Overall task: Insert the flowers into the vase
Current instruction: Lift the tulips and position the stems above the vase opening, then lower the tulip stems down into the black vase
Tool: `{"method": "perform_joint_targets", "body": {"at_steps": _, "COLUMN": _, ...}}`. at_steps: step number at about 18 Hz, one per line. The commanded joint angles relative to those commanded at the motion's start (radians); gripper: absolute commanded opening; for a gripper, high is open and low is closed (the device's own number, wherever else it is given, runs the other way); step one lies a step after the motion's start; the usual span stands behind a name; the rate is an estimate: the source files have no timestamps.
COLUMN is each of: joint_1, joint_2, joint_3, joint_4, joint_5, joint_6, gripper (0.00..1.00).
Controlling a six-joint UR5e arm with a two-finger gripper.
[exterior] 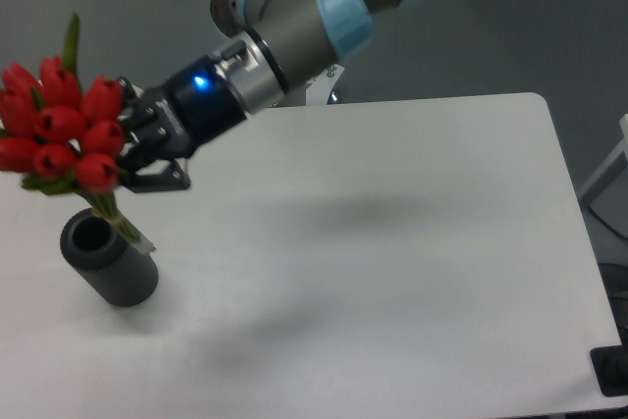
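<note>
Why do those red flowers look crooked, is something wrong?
Nothing looks damaged or spilled. The bunch of red tulips hangs tilted in the black two-finger gripper, stems slanting down to the right of the dark grey cylindrical vase, not in its opening. The vase stands upright on the white table.

The surface is a plain white tabletop with rounded corners, filling most of the view from the far edge behind the arm to the near edge at the bottom. Its right side ends at a curved far-right corner. Soft grey shadows lie across its middle and toward the near left.

Only one thing stands directly on it: the vase, a dark grey matte cylinder with thick walls and a round opening, set upright near the left edge. Its dark mouth is in plain view.
</note>
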Motion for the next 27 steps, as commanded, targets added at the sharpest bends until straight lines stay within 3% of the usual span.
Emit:
{"method": "perform_joint_targets", "body": {"at_steps": 6, "joint_1": -0.064, "joint_2": 0.003, "joint_3": -0.012, "joint_4": 0.002, "joint_5": 0.002, "joint_6": 0.012, "gripper": 0.3}}
{"method": "perform_joint_targets", "body": {"at_steps": 14, "joint_1": -0.072, "joint_2": -0.011, "joint_3": -0.09, "joint_4": 0.028, "joint_5": 0.002, "joint_6": 0.087, "gripper": 0.3}}
{"method": "perform_joint_targets", "body": {"at_steps": 20, "joint_1": -0.089, "joint_2": -0.017, "joint_3": -0.095, "joint_4": 0.028, "joint_5": 0.002, "joint_6": 0.091, "gripper": 0.29}}
{"method": "perform_joint_targets", "body": {"at_steps": 27, "joint_1": -0.094, "joint_2": -0.077, "joint_3": -0.1, "joint_4": 0.028, "joint_5": 0.003, "joint_6": 0.112, "gripper": 0.3}}
